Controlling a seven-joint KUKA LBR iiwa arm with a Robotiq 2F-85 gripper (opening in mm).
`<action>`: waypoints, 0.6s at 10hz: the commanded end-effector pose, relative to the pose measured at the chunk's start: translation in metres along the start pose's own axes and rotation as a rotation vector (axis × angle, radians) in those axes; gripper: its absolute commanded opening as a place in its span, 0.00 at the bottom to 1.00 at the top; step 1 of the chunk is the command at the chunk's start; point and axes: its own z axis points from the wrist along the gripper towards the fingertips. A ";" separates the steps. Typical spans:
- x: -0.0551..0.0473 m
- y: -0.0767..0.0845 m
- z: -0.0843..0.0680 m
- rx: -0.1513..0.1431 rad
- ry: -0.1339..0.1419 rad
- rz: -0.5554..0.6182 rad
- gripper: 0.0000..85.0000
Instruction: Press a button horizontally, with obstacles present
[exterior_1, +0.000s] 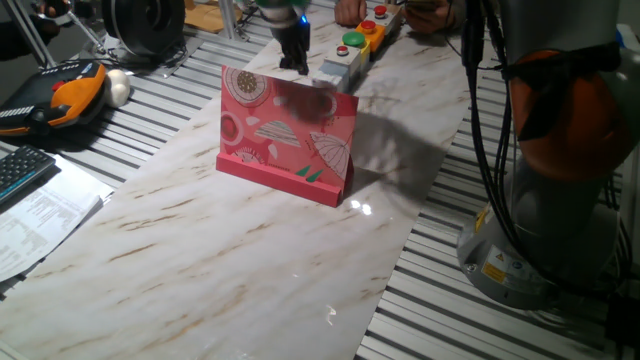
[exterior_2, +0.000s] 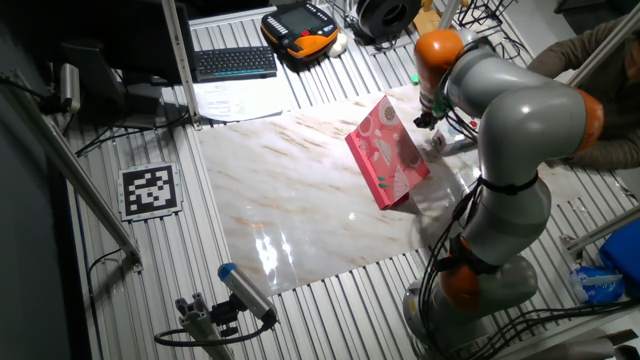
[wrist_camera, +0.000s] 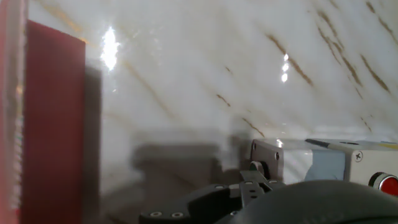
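In sight: from one fixed view I see the gripper (exterior_1: 294, 62) as a dark shape just above the top edge of the card board (exterior_1: 288, 135), so its tips are not blocked from me there.
Fingers: they are pressed together; the hand view shows only a dark, blurred part of the hand along its bottom edge, but both fixed views show them.
Cut off: the button box (exterior_1: 350, 58) runs out toward the top of one fixed view; in the hand view only its grey end (wrist_camera: 280, 160) and the edge of one red button (wrist_camera: 384, 182) are in frame.
Hard to make out: in the other fixed view the box is partly behind the arm but I can pick out a red and a green button there.
Board count: one card board, pink-red with white and red umbrella, flower and circle prints, standing upright on its pink base strip (exterior_1: 282, 178).
Button count: I count three red caps and one green cap (exterior_1: 353, 39) on the box in one fixed view; more may be hidden.
Board position: it stands on the marble table (exterior_1: 200, 250), between the open middle of the table and the box, with the gripper just behind it, near the box's grey end.
Hand view, left: a dark red face (wrist_camera: 53, 124) of the board fills that edge.
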 end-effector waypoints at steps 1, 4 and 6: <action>0.001 -0.002 0.008 -0.008 -0.003 -0.008 0.00; 0.002 -0.002 0.018 -0.025 -0.007 -0.009 0.00; 0.005 0.004 0.019 -0.041 0.003 0.001 0.00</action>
